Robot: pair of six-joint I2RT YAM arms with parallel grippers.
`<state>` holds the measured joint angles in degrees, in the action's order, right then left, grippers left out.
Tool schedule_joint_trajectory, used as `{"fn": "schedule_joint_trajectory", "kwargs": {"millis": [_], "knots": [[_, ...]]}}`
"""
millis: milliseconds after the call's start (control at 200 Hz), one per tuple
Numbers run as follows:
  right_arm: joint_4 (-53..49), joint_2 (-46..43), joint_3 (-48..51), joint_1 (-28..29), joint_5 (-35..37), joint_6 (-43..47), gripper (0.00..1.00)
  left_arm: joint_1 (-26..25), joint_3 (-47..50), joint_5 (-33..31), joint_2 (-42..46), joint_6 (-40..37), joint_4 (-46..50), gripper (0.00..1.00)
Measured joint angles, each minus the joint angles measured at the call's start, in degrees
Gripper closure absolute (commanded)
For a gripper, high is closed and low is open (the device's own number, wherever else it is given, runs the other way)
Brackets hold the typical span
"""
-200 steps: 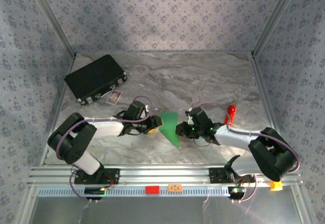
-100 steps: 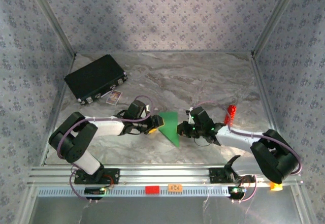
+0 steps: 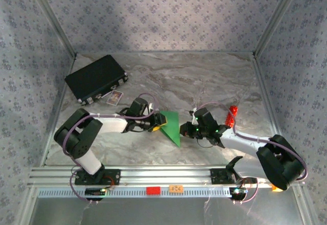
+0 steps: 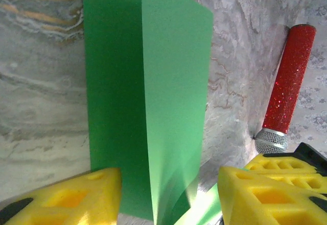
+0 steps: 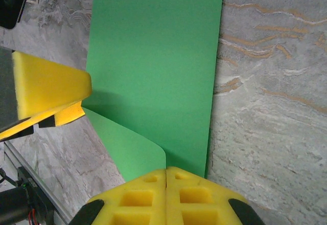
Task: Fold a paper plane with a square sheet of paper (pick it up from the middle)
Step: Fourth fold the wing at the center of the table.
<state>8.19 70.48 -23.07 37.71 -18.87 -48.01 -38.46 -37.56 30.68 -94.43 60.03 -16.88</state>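
The bright-green sheet of paper [image 3: 171, 125] lies folded along a crease on the marble table [image 3: 204, 82], between the two arms. My left gripper [image 3: 157, 125] stands open at its left edge. In the left wrist view the yellow fingers [image 4: 61, 194] straddle the paper [image 4: 117, 107], where a lighter flap [image 4: 173, 82] stands up along a crease. My right gripper [image 3: 185, 130] is at the right edge. Its fingers [image 5: 138, 199] are pressed together on the paper's [image 5: 153, 56] near edge, where a curled flap [image 5: 133, 151] runs into the seam.
A red glittery cylinder [image 3: 233, 116] with a silver end lies behind the right arm, also seen as the red cylinder [image 4: 288, 82]. A black rectangular case [image 3: 96, 78] and a small card [image 3: 115, 98] sit at back left. Metal rails [image 3: 168, 174] run along the near edge.
My left gripper has slid a little right onto the paper's left edge. The right gripper has shifted slightly right, now holding its edge. The paper stays in place.
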Motion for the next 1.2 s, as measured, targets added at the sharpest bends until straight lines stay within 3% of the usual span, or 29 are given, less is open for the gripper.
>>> {"fn": "schedule_joint_trajectory", "kwargs": {"millis": [280, 535, 924, 1084, 1199], "knots": [[-0.22, -0.28, 0.81, -0.24, 0.04, 0.0, 0.9, 1.31, -2.16, 1.77, -3.23, 0.72, -1.81, 0.74], [-0.42, -0.37, 0.83, -0.24, 0.07, 0.42, 0.85, 1.7, -2.38, 2.05, -4.11, 1.42, -3.65, 1.0], [-10.47, -7.34, -2.75, 1.42, 5.64, 3.06, 0.42, 0.52, 1.16, -6.05, 0.76, 2.93, -3.87, 1.0], [-11.54, -8.61, -2.8, 2.64, 7.8, 3.78, 0.39, -1.14, 1.22, -9.66, 3.45, 3.08, -2.49, 1.0], [-11.89, -8.66, -2.93, 4.55, 9.86, 4.37, 0.39, -2.1, 1.22, -10.82, 3.96, 3.1, -2.19, 0.89]]}}
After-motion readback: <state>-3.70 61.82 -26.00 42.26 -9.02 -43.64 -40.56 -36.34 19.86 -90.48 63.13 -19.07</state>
